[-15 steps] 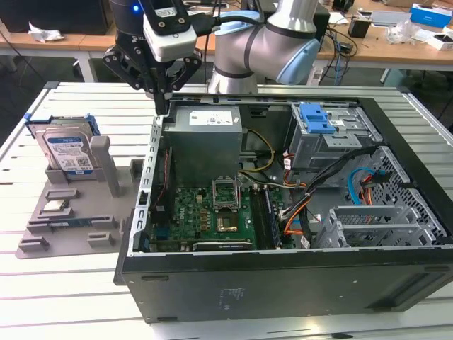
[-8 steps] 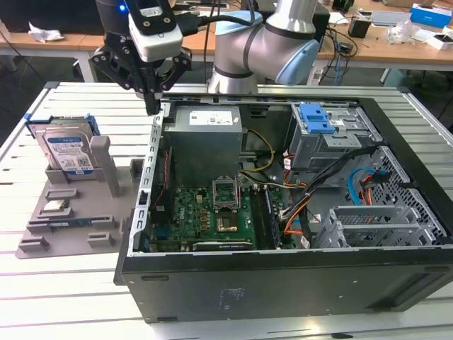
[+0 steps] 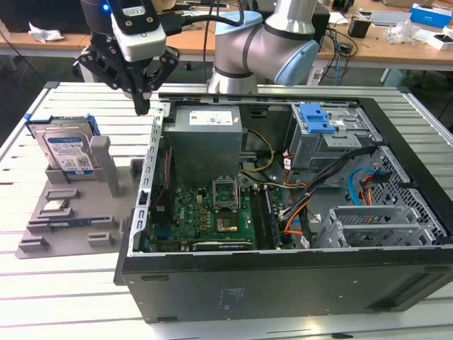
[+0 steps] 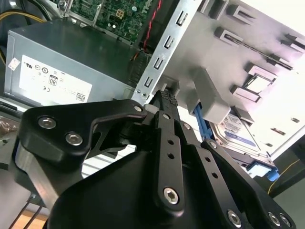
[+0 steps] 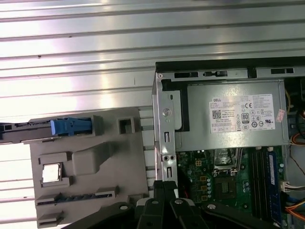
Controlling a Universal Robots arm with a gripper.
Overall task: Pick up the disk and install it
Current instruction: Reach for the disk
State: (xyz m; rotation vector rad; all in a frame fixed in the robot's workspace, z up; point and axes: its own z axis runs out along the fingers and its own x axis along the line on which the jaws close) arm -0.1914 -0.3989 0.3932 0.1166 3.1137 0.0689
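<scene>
The disk (image 3: 67,152), a silver-grey drive with a white-and-blue label in a blue bracket, stands on edge in a grey holder (image 3: 71,219) at the exterior view's left, beside the open computer case (image 3: 283,283). My gripper (image 3: 142,108) hangs above the table between the holder and the case's near wall, higher than the disk and apart from it, fingers shut with nothing between them. In the second wrist view the disk (image 4: 238,131) lies beyond the gripper (image 4: 167,95). In the first wrist view the disk (image 5: 69,126) shows edge-on, well away from the gripper (image 5: 165,183).
Inside the case sit a grey power supply (image 3: 207,134), a green motherboard (image 3: 212,212) and a grey drive cage with a blue latch (image 3: 318,120), with loose cables (image 3: 354,184) near it. The holder also carries a small chip (image 3: 56,207). Slatted metal table (image 3: 56,283) surrounds everything.
</scene>
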